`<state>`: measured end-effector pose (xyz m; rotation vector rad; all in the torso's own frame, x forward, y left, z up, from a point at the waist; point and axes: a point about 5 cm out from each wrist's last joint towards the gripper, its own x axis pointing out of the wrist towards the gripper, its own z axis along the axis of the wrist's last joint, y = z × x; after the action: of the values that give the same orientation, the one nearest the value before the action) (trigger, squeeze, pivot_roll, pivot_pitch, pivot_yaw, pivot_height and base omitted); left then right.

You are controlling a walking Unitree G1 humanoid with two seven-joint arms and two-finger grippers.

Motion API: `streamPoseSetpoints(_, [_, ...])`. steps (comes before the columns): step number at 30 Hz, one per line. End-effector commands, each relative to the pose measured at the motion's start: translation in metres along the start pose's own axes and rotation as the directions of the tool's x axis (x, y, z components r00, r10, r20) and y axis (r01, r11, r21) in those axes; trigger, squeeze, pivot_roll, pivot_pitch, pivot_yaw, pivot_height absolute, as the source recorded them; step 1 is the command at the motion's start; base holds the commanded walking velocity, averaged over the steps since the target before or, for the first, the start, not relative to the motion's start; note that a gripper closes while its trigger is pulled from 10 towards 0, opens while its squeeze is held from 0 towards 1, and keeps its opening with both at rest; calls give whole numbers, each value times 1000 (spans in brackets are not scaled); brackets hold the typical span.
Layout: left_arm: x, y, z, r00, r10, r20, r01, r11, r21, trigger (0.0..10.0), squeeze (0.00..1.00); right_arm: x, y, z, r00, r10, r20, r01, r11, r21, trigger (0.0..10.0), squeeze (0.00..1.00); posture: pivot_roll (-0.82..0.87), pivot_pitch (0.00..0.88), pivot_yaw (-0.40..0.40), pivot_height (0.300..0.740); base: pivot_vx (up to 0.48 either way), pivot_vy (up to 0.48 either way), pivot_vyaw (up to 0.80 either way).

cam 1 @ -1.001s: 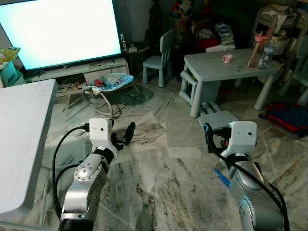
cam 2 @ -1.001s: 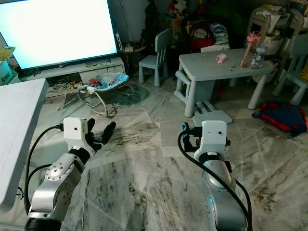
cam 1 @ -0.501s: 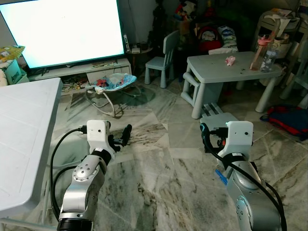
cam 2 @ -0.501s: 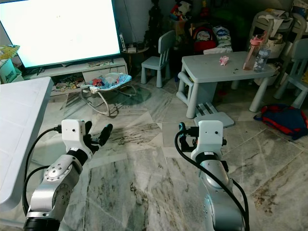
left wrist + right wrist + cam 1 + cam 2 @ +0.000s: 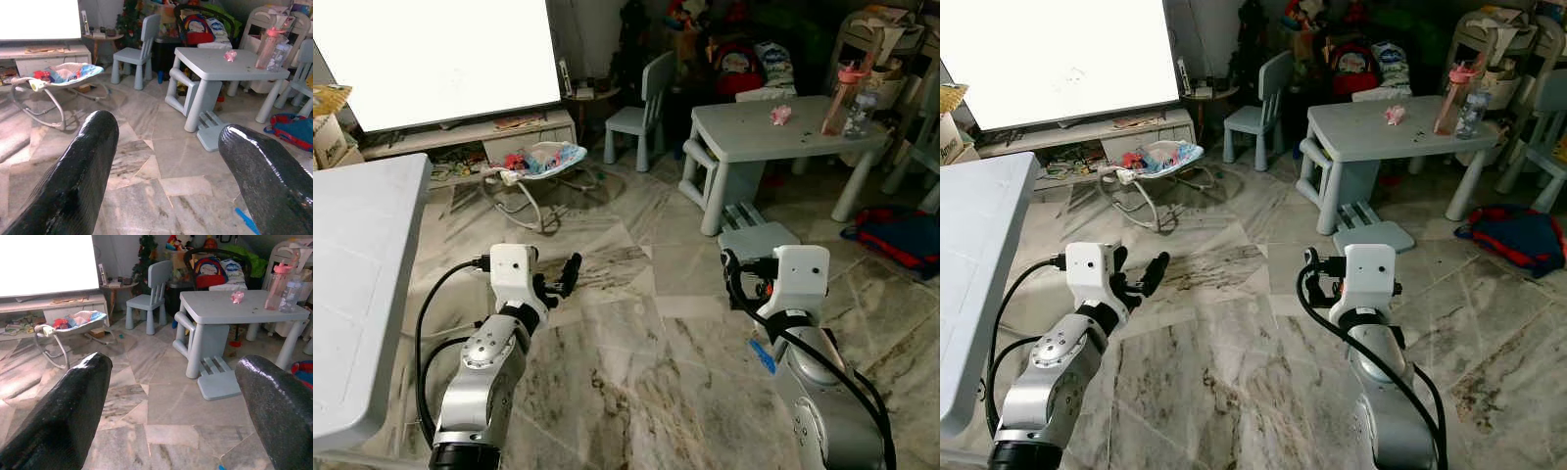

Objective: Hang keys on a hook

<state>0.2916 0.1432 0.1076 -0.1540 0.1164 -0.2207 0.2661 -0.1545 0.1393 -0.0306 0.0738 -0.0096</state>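
Observation:
I see no keys and no hook that I can make out. My left gripper (image 5: 570, 273) is held up over the marble floor (image 5: 636, 382), open, with nothing between its two black fingers (image 5: 73, 181). My right gripper (image 5: 734, 277) is raised at about the same height, also open and empty, its fingers (image 5: 274, 401) wide apart. Both point toward a small light-blue table (image 5: 773, 132) across the room. A small pink object (image 5: 779, 116) lies on that table; what it is cannot be told.
A white table (image 5: 357, 284) stands close on my left. Ahead are a bright TV screen (image 5: 440, 49), a baby bouncer (image 5: 536, 164), a small chair (image 5: 641, 113) and a step stool (image 5: 756, 238). Bottles (image 5: 847, 93) stand on the small table. A blue item (image 5: 762, 354) lies on the floor.
The head camera has shifted slightly, so the room sits a little differently in view. Both arms keep nearly the same raised pose, grippers still open.

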Motion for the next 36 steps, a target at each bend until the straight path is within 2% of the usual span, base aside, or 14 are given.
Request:
streamPoseSetpoints(1, [0, 3, 0, 1000, 9, -6, -9, 1000, 21, 10000, 0, 0, 1, 4, 1000, 4, 15, -4, 1000, 2, 10000, 0, -65, 5, 52, 740, 0, 0, 0])
streamPoseSetpoints(7, [0, 3, 0, 1000, 3, -3, -3, 1000, 29, 10000, 0, 0, 2, 4, 1000, 7, 15, -7, 1000, 1, 10000, 0, -65, 3, 53, 740, 44, 0, 0])
streamPoseSetpoints(36, [-1, 3, -1, 1000, -7, -6, 7, 999, 39, 10000, 0, 0, 2, 2, 1000, 7, 10, -7, 1000, -3, 10000, 0, -61, 0, 53, 740, 311, 0, 0])
